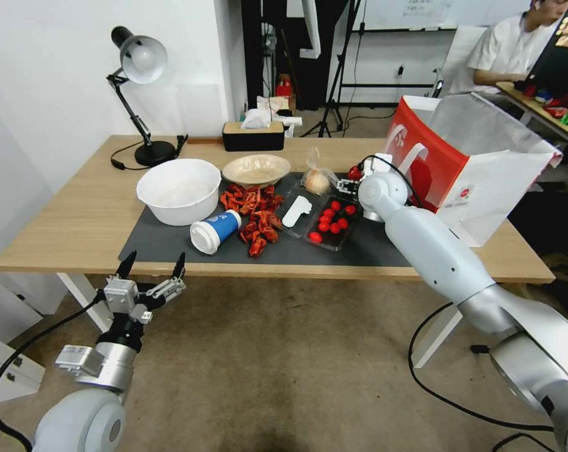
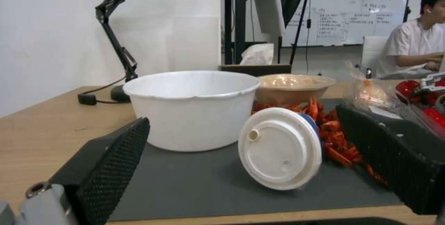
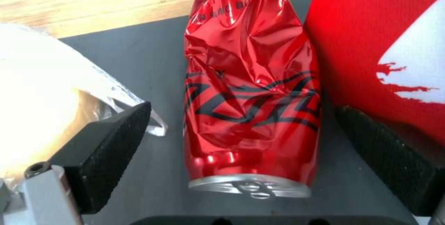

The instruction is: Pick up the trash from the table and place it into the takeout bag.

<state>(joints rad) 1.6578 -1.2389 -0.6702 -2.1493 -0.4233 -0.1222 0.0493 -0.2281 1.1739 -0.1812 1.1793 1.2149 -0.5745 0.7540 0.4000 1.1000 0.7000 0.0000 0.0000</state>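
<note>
Crushed red can (image 3: 252,96): lying on the dark grey mat (image 3: 139,61) between the two black pads (image 3: 99,150) of the right gripper, pads spread wide on either side, neither one touching the metal; top with pull tab turned toward the wrist.
Right gripper (image 1: 354,179): down at the mat's far right part, beside the takeout bag — fingers apart, straddling the can.
Beside the can: clear bag with pale lump (image 3: 46,113) against one pad; red panel of the takeout bag (image 3: 385,44) just behind the other.
Takeout bag (image 1: 484,169): upright at the table's right end, mouth open, silvery lining showing.
Left gripper (image 1: 153,267): hovering in front of the table's near edge, fingers spread, holding nothing.
Ahead of the left gripper: blue-white lidded paper cup (image 2: 279,148) on its side, lid facing the wrist; white bowl (image 2: 192,108) behind it, shallow beige bowl (image 2: 294,86) farther back.
Rest of the mat: red shell scraps (image 1: 255,213) in a heap — clear tray of small red fruit (image 1: 331,221) to their right.
Table (image 1: 70,220): light wood, desk lamp (image 1: 139,94) and tissue box (image 1: 253,134) along the far edge.
</note>
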